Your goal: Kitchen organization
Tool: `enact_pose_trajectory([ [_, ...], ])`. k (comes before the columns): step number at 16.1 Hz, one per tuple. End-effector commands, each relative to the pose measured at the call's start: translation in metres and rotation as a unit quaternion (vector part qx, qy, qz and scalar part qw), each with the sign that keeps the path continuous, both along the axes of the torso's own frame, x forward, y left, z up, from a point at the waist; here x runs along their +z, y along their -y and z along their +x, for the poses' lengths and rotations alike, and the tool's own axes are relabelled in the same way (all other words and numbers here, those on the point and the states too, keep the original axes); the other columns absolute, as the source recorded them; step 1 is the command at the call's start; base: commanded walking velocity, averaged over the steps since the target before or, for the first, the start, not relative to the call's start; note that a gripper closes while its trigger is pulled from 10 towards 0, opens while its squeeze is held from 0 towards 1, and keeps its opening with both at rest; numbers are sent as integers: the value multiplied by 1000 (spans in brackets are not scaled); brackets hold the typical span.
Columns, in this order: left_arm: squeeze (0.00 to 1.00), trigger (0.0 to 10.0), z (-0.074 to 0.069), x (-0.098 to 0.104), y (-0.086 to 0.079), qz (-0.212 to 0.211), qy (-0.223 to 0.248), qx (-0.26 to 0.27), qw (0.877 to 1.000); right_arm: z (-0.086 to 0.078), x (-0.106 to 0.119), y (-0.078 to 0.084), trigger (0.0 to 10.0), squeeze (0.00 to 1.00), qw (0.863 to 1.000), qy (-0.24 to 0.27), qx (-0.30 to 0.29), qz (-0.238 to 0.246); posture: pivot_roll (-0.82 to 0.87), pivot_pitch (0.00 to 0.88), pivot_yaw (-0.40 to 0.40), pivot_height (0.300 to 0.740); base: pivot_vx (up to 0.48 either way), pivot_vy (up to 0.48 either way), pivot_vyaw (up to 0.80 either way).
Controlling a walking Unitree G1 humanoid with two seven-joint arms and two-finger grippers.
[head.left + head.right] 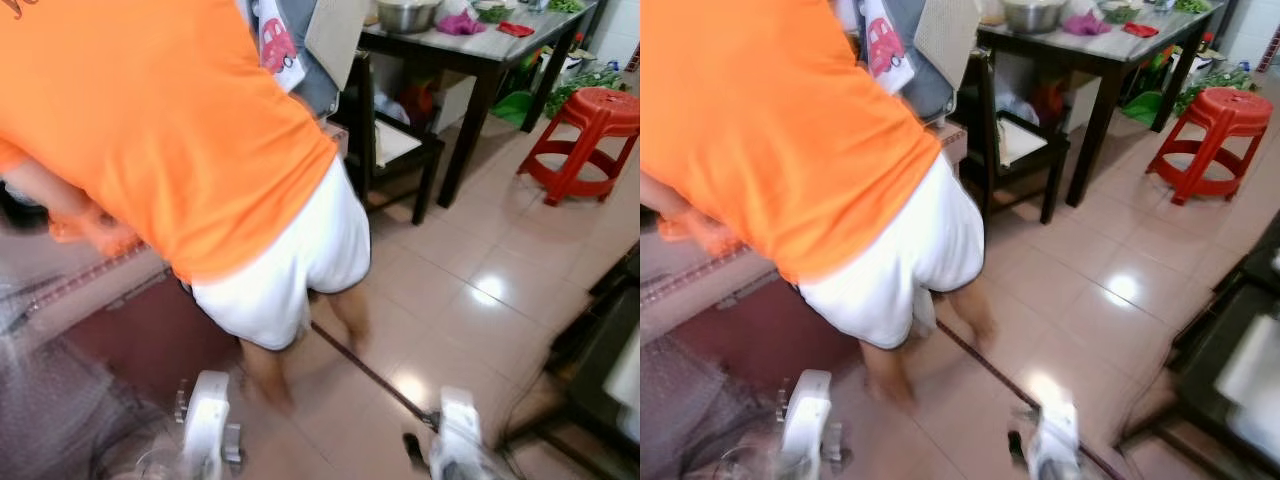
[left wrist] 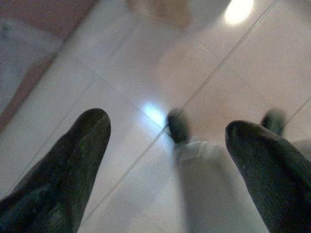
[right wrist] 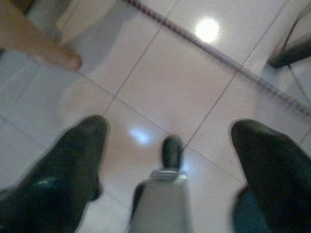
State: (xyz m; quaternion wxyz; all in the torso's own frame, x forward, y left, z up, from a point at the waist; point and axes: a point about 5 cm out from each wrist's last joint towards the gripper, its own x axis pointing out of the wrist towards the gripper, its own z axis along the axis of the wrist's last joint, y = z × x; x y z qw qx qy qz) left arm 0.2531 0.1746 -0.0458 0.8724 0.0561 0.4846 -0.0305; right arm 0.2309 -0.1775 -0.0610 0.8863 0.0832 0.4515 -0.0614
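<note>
Blocking most of the way, a person in an orange shirt (image 1: 150, 130) bends over the counter (image 1: 60, 290) at the robot's left. Beyond, up and to the right, stands the dark table (image 1: 480, 50) carrying a steel bowl (image 1: 405, 14); a red stool (image 1: 590, 140) sits nearer the right arm. Both arms hang low over the tiled floor (image 1: 470, 300), left gripper (image 2: 165, 145) and right gripper (image 3: 167, 145) spread wide, grasping nothing.

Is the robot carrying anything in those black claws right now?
No. Both the left gripper and the right gripper are open with nothing between their fingers; each hangs over the tiled floor near a person.
</note>
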Motion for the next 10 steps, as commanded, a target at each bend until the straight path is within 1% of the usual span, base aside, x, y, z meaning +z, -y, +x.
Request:
enact_pose_trajectory([
  [1, 0, 10000, -5, -4, 6, -12, -25, 3, 1000, 14, 11, 14, 10000, 0, 1000, 14, -15, -7, 51, 0, -120, 740, 0, 0, 0],
  [4, 0, 10000, -7, -5, 6, -18, -28, 6, 999, 12, 10, 15, 10000, 0, 1000, 12, -18, -5, 49, 0, -119, 740, 0, 0, 0],
  [7, 0, 10000, -7, -5, 5, -11, -36, 3, 999, 12, 10, 15, 10000, 0, 1000, 5, -24, -1, 50, 0, -113, 740, 0, 0, 0],
  [8, 0, 10000, -8, -5, 3, 0, -38, -6, 999, 12, 10, 16, 10000, 0, 1000, 4, -20, -10, 50, 0, -112, 740, 0, 0, 0],
  [9, 0, 10000, -7, -4, 0, 13, -25, -16, 999, 10, 9, 18, 10000, 0, 999, 9, -33, -3, 54, 0, -103, 740, 0, 0, 0],
  [10, 0, 10000, -6, -4, -2, 21, -24, -25, 999, 9, 9, 19, 10000, 0, 999, 11, -35, 1, 55, 0, -95, 740, 0, 0, 0],
])
